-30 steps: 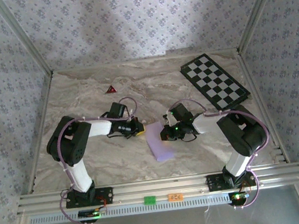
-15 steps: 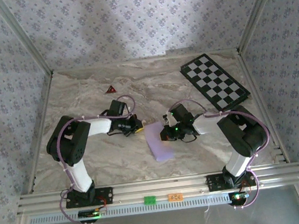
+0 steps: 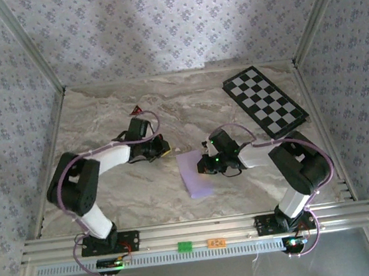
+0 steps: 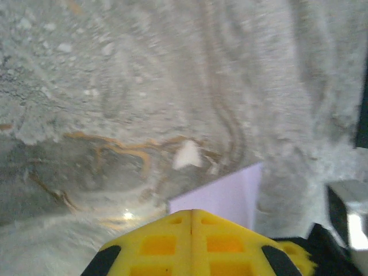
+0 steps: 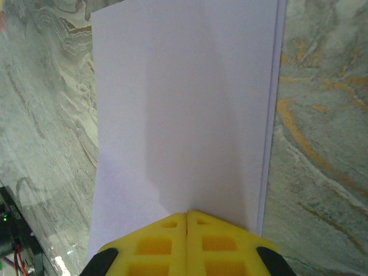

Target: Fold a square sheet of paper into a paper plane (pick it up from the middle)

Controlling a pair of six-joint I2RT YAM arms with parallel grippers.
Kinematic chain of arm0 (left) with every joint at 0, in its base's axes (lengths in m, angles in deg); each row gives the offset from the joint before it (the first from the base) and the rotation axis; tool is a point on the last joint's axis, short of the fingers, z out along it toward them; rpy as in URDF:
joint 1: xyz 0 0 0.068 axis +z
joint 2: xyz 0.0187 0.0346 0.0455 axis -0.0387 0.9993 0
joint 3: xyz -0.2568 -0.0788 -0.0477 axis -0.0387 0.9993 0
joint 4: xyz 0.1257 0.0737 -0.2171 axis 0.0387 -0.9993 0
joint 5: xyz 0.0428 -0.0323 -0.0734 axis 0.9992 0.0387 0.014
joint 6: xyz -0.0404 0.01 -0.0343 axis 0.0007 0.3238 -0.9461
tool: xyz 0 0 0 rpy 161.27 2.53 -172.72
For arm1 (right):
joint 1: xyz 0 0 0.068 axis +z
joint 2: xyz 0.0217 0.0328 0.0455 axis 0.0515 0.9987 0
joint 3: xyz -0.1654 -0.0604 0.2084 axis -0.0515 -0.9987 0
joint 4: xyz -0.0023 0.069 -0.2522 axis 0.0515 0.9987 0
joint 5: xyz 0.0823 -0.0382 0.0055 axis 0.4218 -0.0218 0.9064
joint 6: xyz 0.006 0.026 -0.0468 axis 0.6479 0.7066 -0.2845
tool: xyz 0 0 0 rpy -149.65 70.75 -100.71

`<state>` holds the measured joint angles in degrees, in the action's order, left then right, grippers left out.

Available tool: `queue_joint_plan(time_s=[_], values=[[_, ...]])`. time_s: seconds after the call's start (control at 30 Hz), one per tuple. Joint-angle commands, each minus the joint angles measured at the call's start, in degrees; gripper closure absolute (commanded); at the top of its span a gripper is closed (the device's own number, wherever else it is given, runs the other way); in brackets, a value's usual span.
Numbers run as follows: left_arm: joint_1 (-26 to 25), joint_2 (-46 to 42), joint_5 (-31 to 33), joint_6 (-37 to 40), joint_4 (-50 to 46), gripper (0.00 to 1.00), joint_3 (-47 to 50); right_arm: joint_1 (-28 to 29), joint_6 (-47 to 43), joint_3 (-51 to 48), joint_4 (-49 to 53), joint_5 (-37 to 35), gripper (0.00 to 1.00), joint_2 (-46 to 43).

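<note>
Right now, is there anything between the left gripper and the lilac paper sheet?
Nothing visible. Between the left gripper and the square sheet of paper lies bare marble table; the red triangle sits far behind, off that path.

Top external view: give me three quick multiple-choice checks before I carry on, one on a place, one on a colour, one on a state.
1. Where on the table does the checkered board lie?
A. near left
B. far right
C. near right

2. What colour is the sheet of paper?
A. green
B. dark red
C. pale lilac

3. How do the jaws of the right gripper stand?
A. shut
B. wide open
C. clamped on the board

Answers: 1 B, it sits by the far right corner; 2 C, it shows pale lilac from above and from the right wrist; 3 A, the yellow fingers meet with no gap at the paper's edge.
</note>
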<state>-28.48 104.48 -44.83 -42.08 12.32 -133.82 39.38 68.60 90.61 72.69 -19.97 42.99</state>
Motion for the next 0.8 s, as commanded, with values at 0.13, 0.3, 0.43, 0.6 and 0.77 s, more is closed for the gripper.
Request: queue_joint_plan(time_s=[0.13,0.3,0.43,0.6,0.77], values=[[-2.8,-9.9,-1.7,3.2,-4.4,1.00,3.9,0.1,3.7,0.2,6.0,-11.1,1.00,4.1],[-7.1,-7.4,-6.3,2.4,-1.0,1.00,4.4,0.2,2.9,1.0,7.0,-10.7,1.00,5.9],[-9.6,-3.3,-7.1,1.0,1.9,1.00,3.5,0.2,2.9,0.7,6.9,-11.0,1.00,5.7],[-10.0,1.6,-8.2,2.2,3.3,1.00,3.1,0.2,2.6,0.6,7.2,-10.8,1.00,6.0],[-9.9,3.7,-6.1,5.4,2.2,1.00,5.0,0.2,2.3,0.2,7.2,-11.0,1.00,6.2]])
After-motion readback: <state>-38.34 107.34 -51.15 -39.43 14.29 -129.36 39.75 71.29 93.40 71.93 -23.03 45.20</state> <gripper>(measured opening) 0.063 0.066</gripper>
